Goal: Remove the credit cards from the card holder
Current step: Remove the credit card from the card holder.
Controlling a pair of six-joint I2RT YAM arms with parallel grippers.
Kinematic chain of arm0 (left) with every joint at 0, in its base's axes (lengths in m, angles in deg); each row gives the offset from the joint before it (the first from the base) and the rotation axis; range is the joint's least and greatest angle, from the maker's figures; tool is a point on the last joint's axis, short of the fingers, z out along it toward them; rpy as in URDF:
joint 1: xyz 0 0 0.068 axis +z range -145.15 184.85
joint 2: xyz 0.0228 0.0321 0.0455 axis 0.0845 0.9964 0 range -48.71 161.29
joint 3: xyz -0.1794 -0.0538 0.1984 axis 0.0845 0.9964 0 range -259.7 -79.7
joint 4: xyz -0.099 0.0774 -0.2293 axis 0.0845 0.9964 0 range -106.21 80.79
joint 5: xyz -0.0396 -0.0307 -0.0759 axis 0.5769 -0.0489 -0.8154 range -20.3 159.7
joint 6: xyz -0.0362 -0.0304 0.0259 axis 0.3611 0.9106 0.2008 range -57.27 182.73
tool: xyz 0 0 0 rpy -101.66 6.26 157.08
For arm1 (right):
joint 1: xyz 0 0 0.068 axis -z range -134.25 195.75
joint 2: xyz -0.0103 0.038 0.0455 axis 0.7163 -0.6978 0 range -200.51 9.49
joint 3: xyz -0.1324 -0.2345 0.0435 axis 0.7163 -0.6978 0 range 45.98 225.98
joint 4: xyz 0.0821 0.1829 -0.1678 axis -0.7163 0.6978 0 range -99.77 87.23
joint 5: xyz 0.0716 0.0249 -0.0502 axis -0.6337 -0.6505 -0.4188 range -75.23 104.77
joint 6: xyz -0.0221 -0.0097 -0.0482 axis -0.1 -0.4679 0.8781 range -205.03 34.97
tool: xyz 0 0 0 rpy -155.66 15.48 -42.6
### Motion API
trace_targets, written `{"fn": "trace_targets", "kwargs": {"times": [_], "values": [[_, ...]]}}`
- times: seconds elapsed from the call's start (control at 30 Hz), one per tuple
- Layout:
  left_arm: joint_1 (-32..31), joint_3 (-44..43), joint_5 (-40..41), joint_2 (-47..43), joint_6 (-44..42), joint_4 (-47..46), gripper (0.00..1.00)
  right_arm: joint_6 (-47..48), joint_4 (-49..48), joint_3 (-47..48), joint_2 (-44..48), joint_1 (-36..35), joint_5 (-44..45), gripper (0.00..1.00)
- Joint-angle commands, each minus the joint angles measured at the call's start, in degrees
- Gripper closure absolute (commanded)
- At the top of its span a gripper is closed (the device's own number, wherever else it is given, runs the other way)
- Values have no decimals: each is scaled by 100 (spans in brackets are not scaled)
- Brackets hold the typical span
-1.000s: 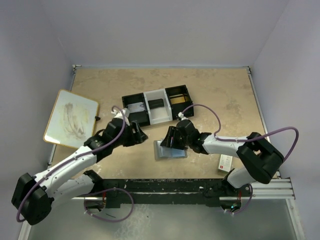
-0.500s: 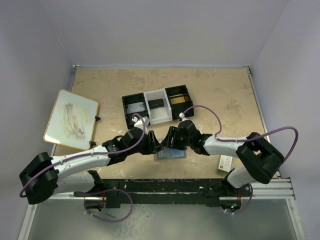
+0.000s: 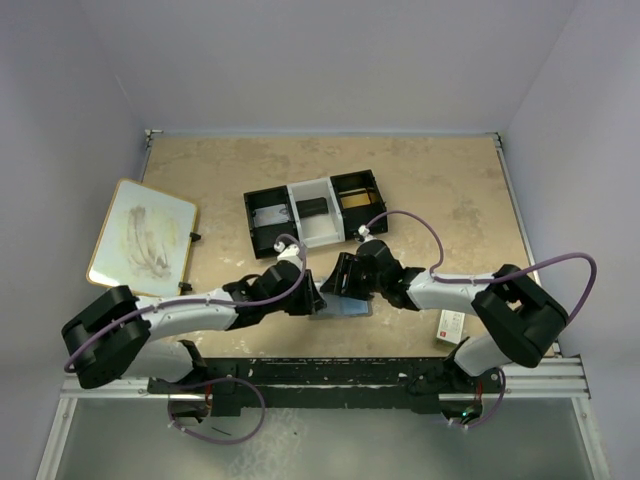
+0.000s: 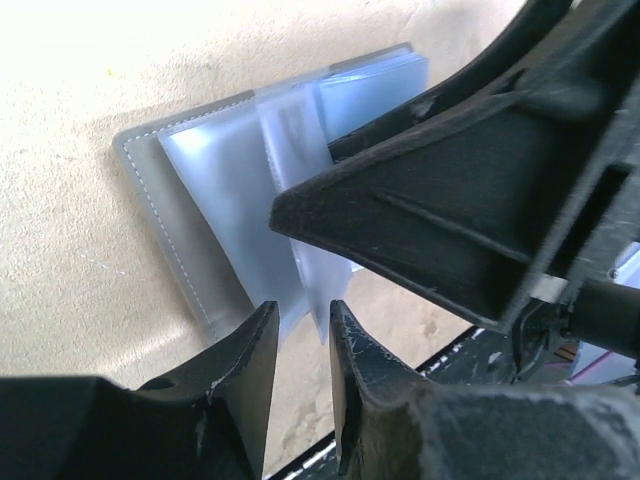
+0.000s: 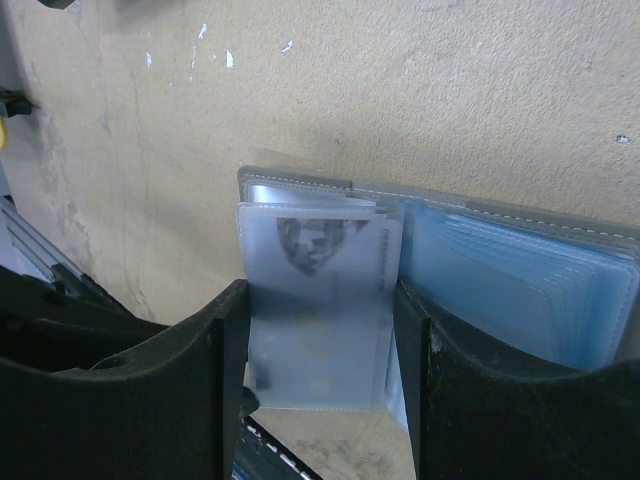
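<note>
Left wrist view: the left fingers [image 4: 245, 375] stand a narrow slit apart, with the lower edge of a clear sleeve [image 4: 285, 200] in the slit. By my reading they have not nipped it.
Right wrist view: the right fingers [image 5: 205, 360] are spread, one on either side of a raised sleeve leaf carrying a printed card [image 5: 318, 250]. Whether they press its edges I cannot tell.
Card holder [image 3: 345, 307]: it lies open and flat on the counter [image 3: 440, 190] near the front edge, between the two arms, with the grey cover down and the blue-grey pockets up.
Why so held: the right fingers probably steady the holder and frame one leaf so the left can take hold of it. This is a judgement only.
Left arm: stretched low across the counter from its base, wrist turned in toward the holder's left edge.
Right arm: elbow folded out to the right, forearm reaching left, wrist tipped down over the holder.
Tray [image 3: 320, 232]: further back on the counter, apart from both arms.
</note>
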Motion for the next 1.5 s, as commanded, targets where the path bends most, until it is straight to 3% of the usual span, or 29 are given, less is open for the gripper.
{"fn": "trace_targets", "kwargs": {"times": [0.0,0.4,0.5,0.73,0.93,1.17,1.47], "values": [[-59,-184,125,310,-44,-436,77,101,168,-110,-128,-5,-173,49],[-85,-437,-218,825,-169,-847,79,92,45,-107,-71,4,-338,49],[-90,-515,-210,941,-152,-850,84,99,166,-48,58,23,-390,45],[-92,-716,10,1029,-216,-485,100,249,1155,290,660,187,-21,27],[-98,-932,258,1014,-262,-9,100,315,2530,713,1146,340,890,22],[-414,-1666,325,1365,-581,484,82,179,3244,584,2098,702,1568,18],[-841,-2135,230,1894,-405,295,66,502,2757,-138,2685,1802,638,18]]}}
